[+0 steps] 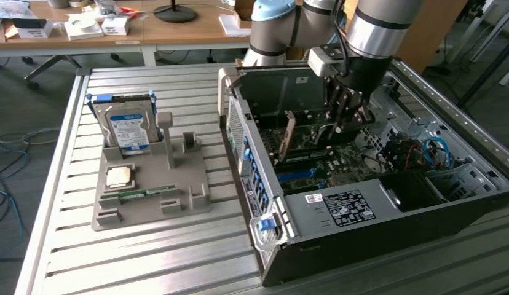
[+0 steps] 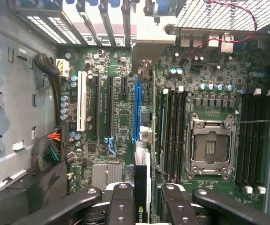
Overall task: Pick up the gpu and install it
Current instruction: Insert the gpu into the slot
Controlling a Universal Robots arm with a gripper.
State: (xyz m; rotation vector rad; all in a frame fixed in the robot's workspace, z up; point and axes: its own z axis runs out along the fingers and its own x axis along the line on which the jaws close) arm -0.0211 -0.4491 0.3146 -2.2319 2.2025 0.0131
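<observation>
Within the computer case (image 1: 320,224): we log the arm's working end, which reaches down through the open side, above the motherboard (image 2: 116,117).
Arm: we note grey and silver tube links coming in from the far side of the case. The last link is near vertical and the wrist points straight down.
Gripper (image 1: 347,123): its dark fingers hang downward among the case fittings. From the wrist camera we see the gripper (image 2: 146,208) drawn to a narrow gap, with a finger on either face of the card.
Gpu (image 1: 313,131): held on edge between the fingers, raised above the board, with its pale bracket strip toward the exterior view's left. From the wrist camera the gpu (image 2: 141,192) shows edge-on, with a green logo near the fingers.
Blue slot (image 2: 136,108): long and in line with the card's edge. We cannot tell whether the card touches it.
Holder (image 1: 148,206): grey, on the slatted table (image 1: 139,258), on the exterior view's left of the case. It carries the hard drive (image 1: 127,126) upright and the RAM stick (image 1: 144,193) lying flat.
</observation>
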